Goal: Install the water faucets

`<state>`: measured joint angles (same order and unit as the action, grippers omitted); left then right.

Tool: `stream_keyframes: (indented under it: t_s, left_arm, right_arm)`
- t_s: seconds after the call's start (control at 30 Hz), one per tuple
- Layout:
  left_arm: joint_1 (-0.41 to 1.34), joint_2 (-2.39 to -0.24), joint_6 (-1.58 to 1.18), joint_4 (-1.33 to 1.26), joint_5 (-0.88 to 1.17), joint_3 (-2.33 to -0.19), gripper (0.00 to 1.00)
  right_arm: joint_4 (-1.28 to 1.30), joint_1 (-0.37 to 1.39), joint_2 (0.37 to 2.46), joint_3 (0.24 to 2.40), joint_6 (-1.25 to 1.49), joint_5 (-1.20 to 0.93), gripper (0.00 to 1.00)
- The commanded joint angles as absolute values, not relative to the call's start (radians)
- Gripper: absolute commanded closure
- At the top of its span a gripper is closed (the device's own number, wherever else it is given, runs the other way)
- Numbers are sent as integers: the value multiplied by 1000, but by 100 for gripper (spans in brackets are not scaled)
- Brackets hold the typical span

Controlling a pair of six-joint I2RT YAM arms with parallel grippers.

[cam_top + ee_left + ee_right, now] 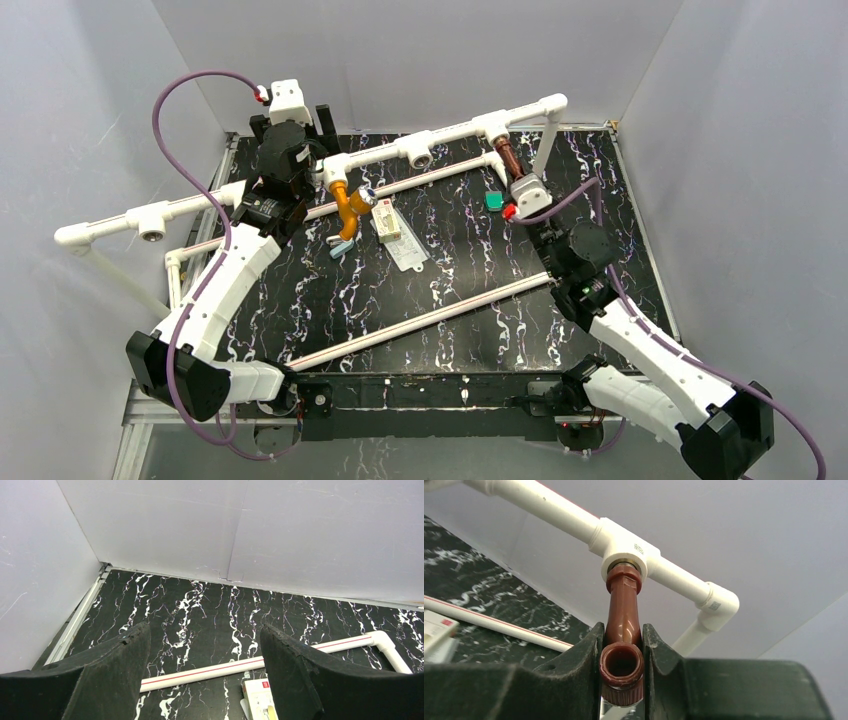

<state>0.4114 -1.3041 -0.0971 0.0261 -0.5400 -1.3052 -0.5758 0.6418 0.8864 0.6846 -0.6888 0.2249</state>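
The dark reddish-brown faucet (pixel 505 155) hangs from the white tee socket (pixel 493 125) on the raised pipe at the back right. My right gripper (pixel 520 188) is shut on it. In the right wrist view the fingers clamp its bent spout (pixel 624 600), whose top end sits in the tee (pixel 629 550). The orange-yellow faucet (pixel 347 205) with its silvery knob (pixel 366 196) hangs from another tee (pixel 335 168) left of centre. My left gripper (pixel 293 125) is open and empty at the back left, just left of that faucet. Its fingers (pixel 120 675) frame a white pipe and a white box on the table.
A raised white pipe (pixel 450 135) has an empty tee socket (pixel 420 155), and another (pixel 152 230) is at the left. White pipes (pixel 440 318) (pixel 215 669) lie on the black marbled table. A white box (pixel 390 225) (pixel 260 695), a green piece (pixel 493 200) and a teal piece (pixel 338 250) lie mid-table.
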Motion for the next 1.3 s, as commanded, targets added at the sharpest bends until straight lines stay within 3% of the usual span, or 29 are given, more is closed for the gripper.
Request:
stream_keyframes:
  t_s: [0.0, 0.9, 1.27]
  left_arm:
    - [436, -1378, -103, 334, -478, -1201, 22]
    - [436, -1390, -104, 339, -470, -1205, 22]
    - [436, -1388, -105, 341, -467, -1207, 22]
  right_arm:
    - [-609, 643, 857, 748, -381, 291, 99]
    - [-475, 643, 841, 758, 1172, 558, 99]
    - [-277, 644, 874, 828, 1749, 495, 99]
